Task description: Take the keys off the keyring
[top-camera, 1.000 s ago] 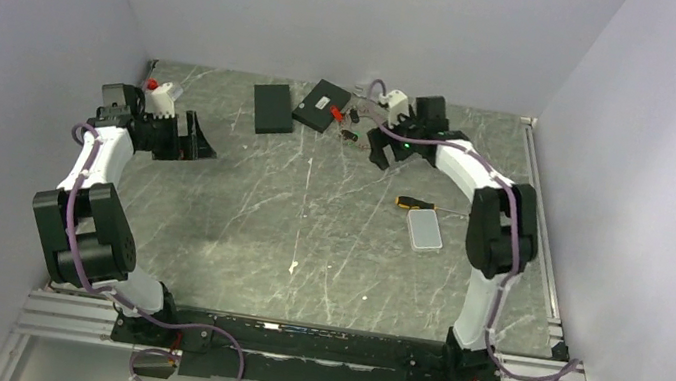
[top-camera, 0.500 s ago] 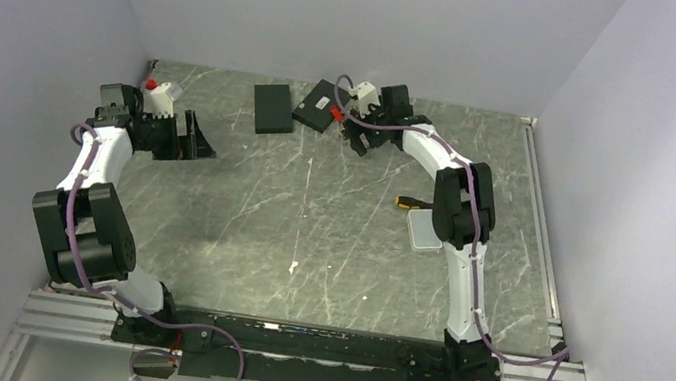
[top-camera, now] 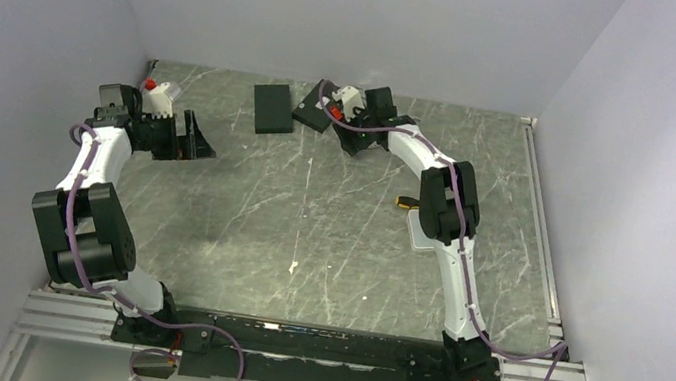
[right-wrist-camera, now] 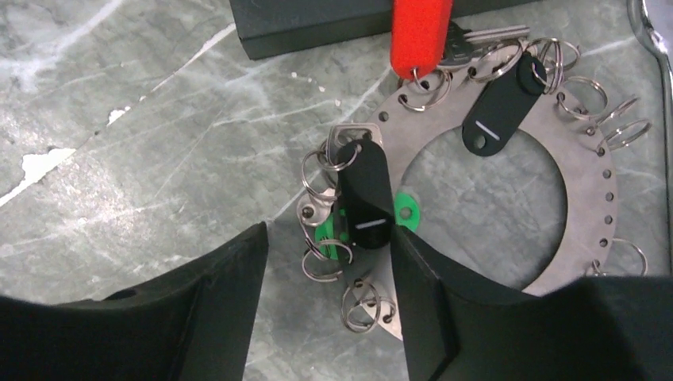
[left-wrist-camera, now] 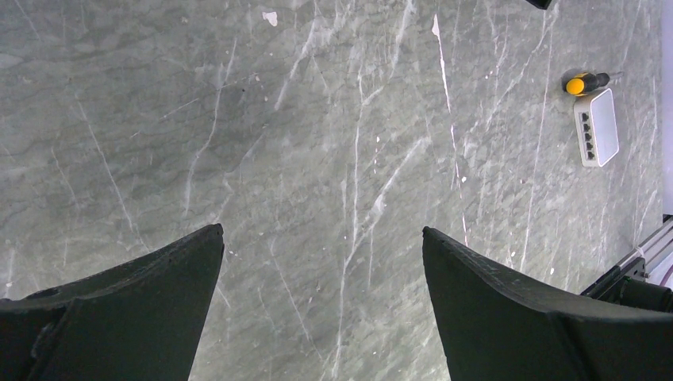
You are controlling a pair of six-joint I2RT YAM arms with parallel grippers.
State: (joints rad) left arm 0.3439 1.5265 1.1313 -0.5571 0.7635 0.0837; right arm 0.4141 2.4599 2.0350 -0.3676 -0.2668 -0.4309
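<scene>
In the right wrist view the keyring (right-wrist-camera: pixel 586 186), a flat grey metal ring with a wide hole, lies on the marble. Small split rings line its rim. Keys hang from it: a red-headed one (right-wrist-camera: pixel 419 32), a black one (right-wrist-camera: pixel 500 99), another black one (right-wrist-camera: pixel 367 194) and a green one (right-wrist-camera: pixel 405 209) under it. My right gripper (right-wrist-camera: pixel 327 238) is open, jaws partly narrowed, straddling the ring's left edge with loose split rings in the gap. From above, the right gripper (top-camera: pixel 348 134) hides the ring. My left gripper (left-wrist-camera: pixel 321 232) is wide open over bare marble, far left (top-camera: pixel 192 136).
Two flat black boxes (top-camera: pixel 273 107) (top-camera: pixel 309 111) lie at the back, one edge close to the red key (right-wrist-camera: pixel 317 20). A yellow-handled screwdriver (left-wrist-camera: pixel 583 82) and a white device (left-wrist-camera: pixel 597 127) sit mid-right. A silver wrench (right-wrist-camera: pixel 651 32) lies beside the ring.
The right arm has swung left over the keyring, and its jaws have narrowed around the ring's edge. The left arm has not moved.
</scene>
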